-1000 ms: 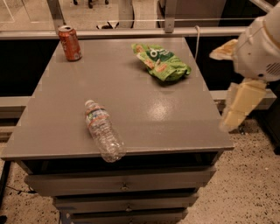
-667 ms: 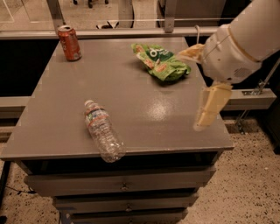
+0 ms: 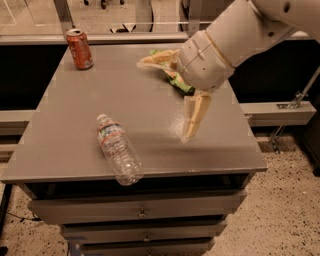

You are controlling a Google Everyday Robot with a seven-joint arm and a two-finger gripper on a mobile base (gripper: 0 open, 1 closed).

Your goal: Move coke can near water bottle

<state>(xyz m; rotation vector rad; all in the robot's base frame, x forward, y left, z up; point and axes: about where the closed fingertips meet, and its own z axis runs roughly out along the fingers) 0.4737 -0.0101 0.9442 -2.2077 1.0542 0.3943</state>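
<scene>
You are looking at what seems an office or lab work area. A grey cabinet [image 3: 75, 135] with shallow drawers [image 3: 150, 210] fills the lower centre, speckled hard floor [image 3: 285, 200] shows at lower right, and metal posts [image 3: 62, 14] stand along the top edge. The gripper [image 3: 163, 100] hangs over the cabinet top, right of centre, fingers spread apart.

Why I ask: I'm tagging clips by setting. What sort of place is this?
Probably an office or lab, not a home: a grey drawer cabinet serving as table, speckled hard floor, a metal rail behind. The open gripper hovers over the cabinet's right half, empty.
</scene>
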